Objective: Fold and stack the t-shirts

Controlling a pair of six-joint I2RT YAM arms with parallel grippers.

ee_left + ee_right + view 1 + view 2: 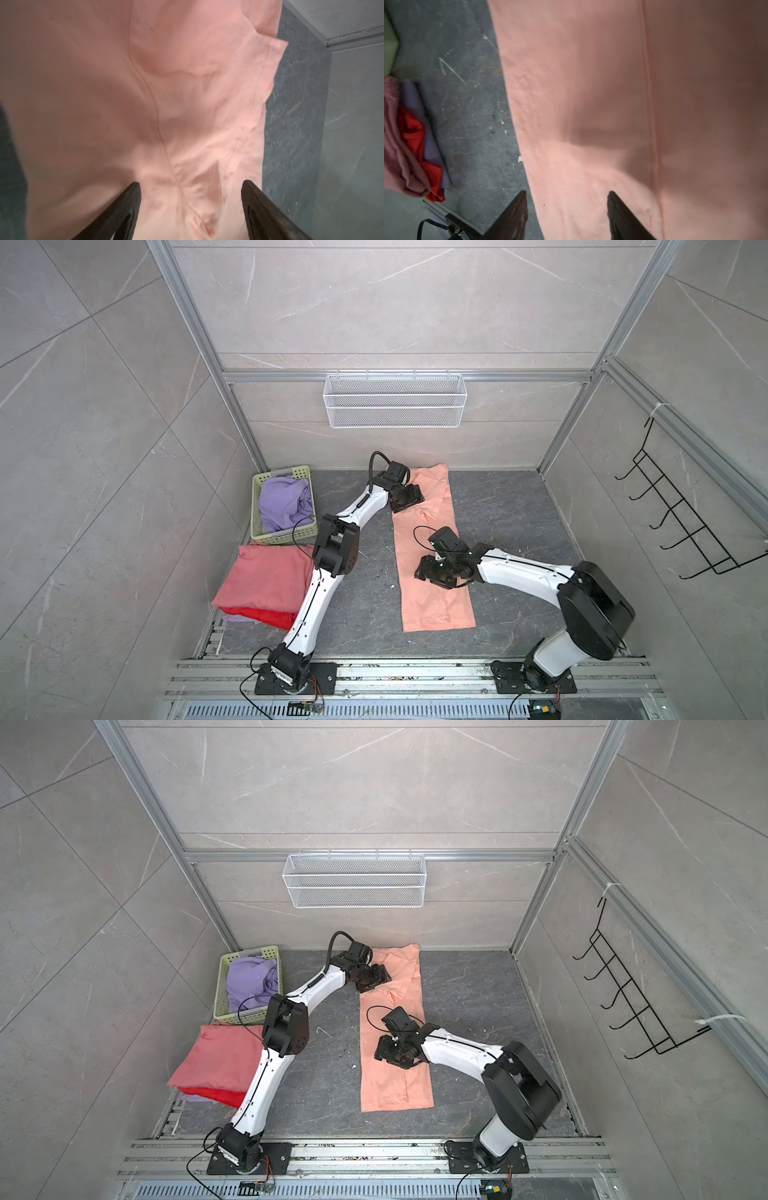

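Cloth fills both wrist views: the peach-pink t-shirt (432,597) lies on the dark table (511,531) as a long narrow strip, its sides already folded in, running from the back wall toward me. No print shows, so I judge it is folded inside or facing down.

My left gripper (191,182) sits over the far, collar end, jaws apart, with wrinkled fabric and a sleeve hem below them and nothing pinched. My right gripper (566,192) is low over the strip's middle, jaws apart as well, straddling its long edge. I read this spacing as the end of a side fold, one gripper having let go at each point along the same edge so the side turned over evenly. Whether the tips touch the cloth I cannot tell.

Beside the left arm is the stack, with the dusty rose t-shirt (266,576) on top, the red t-shirt (266,616) under it and a lavender edge (237,618) at the bottom. It is near enough for a short carry. Another lavender t-shirt (282,502) lies crumpled in the green basket (282,470), not yet folded.
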